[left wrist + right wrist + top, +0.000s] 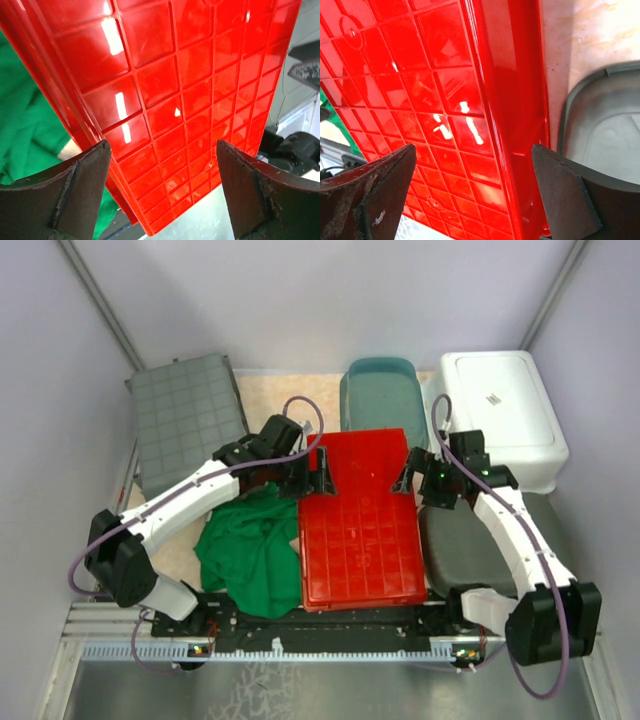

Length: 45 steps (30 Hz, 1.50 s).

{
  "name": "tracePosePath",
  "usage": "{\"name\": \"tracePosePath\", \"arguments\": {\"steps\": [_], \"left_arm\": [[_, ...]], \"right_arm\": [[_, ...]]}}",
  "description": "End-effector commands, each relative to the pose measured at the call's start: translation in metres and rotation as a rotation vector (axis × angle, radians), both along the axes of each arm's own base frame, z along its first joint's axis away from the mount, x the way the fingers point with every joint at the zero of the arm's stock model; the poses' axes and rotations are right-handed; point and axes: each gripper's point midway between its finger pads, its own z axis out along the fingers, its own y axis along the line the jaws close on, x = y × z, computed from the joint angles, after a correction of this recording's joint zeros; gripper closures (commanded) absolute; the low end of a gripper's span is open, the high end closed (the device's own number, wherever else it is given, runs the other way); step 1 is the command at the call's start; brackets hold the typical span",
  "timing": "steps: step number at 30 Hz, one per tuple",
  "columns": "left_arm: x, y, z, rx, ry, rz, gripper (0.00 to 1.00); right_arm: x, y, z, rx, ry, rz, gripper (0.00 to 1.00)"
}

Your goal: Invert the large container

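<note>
**Red container (358,525) hemmed in mid-worktop (265,400)**

It lies ribbed base up (green cloth (250,545) against its left edge, grey tray (470,545) just beside its right). The left claw (312,480) and right claw (412,475) gape wide over its far corners, holding nothing.

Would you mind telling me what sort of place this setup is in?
Probably a robot test cell: plain pale walls box in the table, the left arm and right arm are bolted to an aluminium rail, and the red container sits among other plastic bins.

The container (358,525) hides the right edge of the cloth (245,550). Label (497,397) on bin (520,435) illegible. Wrist views crop the container.
</note>
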Motion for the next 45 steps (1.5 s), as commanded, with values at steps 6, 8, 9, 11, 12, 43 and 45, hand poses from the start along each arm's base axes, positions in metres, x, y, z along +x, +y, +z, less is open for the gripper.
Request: {"name": "tracePosePath", "arguments": {"steps": [6, 8, 9, 11, 12, 43, 45], "left_arm": [[-0.025, -0.036, -0.001, -0.246, 0.085, -0.119, 0.10], [-0.029, -0.042, 0.002, -0.304, 0.091, -0.144, 0.10], [-0.031, -0.045, 0.003, -0.322, 0.103, -0.154, 0.10], [-0.032, -0.045, 0.002, -0.320, 0.116, -0.153, 0.11], [-0.031, -0.044, 0.003, -0.310, 0.110, -0.147, 0.11], [0.004, -0.001, -0.013, -0.178, 0.018, 0.093, 0.00], [0.004, 0.003, -0.015, -0.169, 0.016, 0.115, 0.01]], "right_arm": [[0.030, 0.041, 0.008, 0.227, -0.045, 0.108, 0.01], [0.030, 0.049, 0.008, 0.267, -0.039, 0.126, 0.02], [0.030, 0.052, 0.010, 0.282, -0.042, 0.135, 0.01], [0.031, 0.055, 0.015, 0.300, -0.058, 0.139, 0.01], [0.032, 0.055, 0.017, 0.301, -0.065, 0.141, 0.01], [0.023, 0.054, -0.003, 0.298, -0.096, 0.090, 0.26], [0.026, 0.062, 0.000, 0.312, -0.107, 0.102, 0.27]]}}
